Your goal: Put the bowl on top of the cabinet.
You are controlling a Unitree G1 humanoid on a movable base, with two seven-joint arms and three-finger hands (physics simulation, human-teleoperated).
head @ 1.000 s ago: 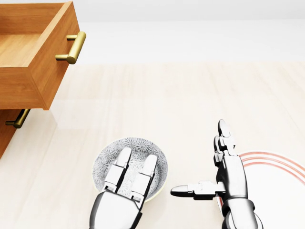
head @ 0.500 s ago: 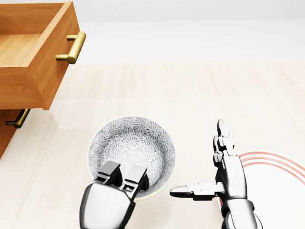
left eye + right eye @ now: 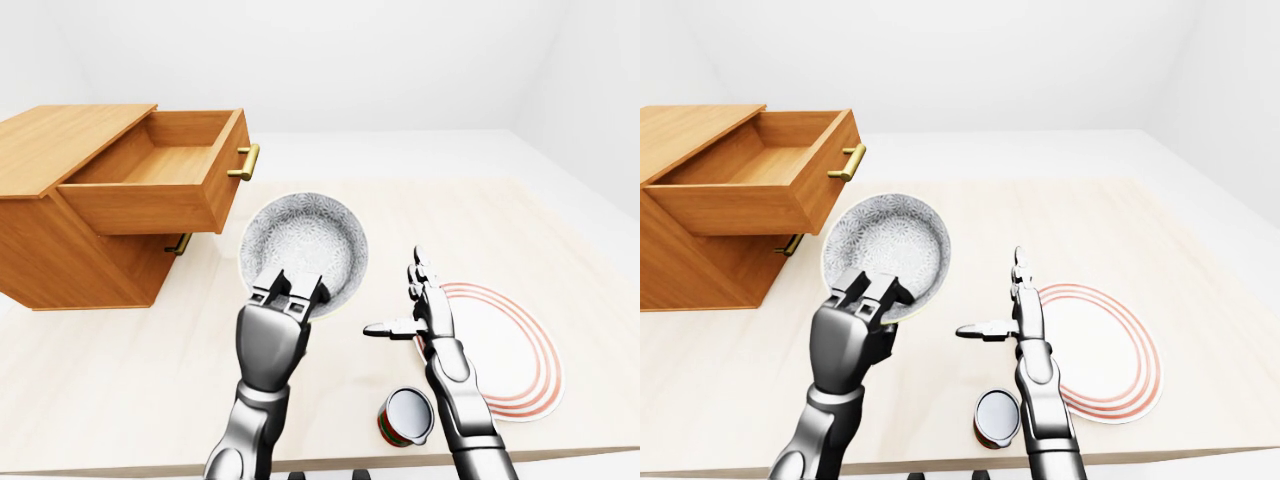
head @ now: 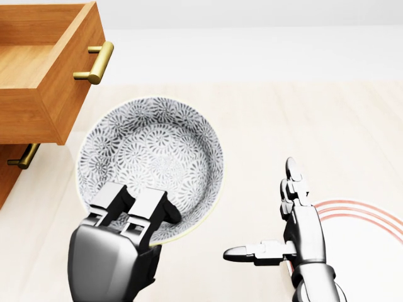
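Observation:
A grey floral-patterned bowl is held up off the table, tilted so its inside faces the cameras. My left hand is shut on its lower rim, fingers curled over the edge. The wooden cabinet stands at the left of the left-eye view, its top flat and bare and its upper drawer pulled out. The bowl hangs just right of the drawer's brass handle. My right hand hovers open above the table to the right, thumb pointing left, holding nothing.
A white plate with red rings lies on the table right of my right hand. A red can stands near the table's bottom edge. A second brass handle shows on the shut lower drawer.
My left hand closed on the bowl's rim and lifted it up and to the left, toward the open drawer. The right hand stayed in place.

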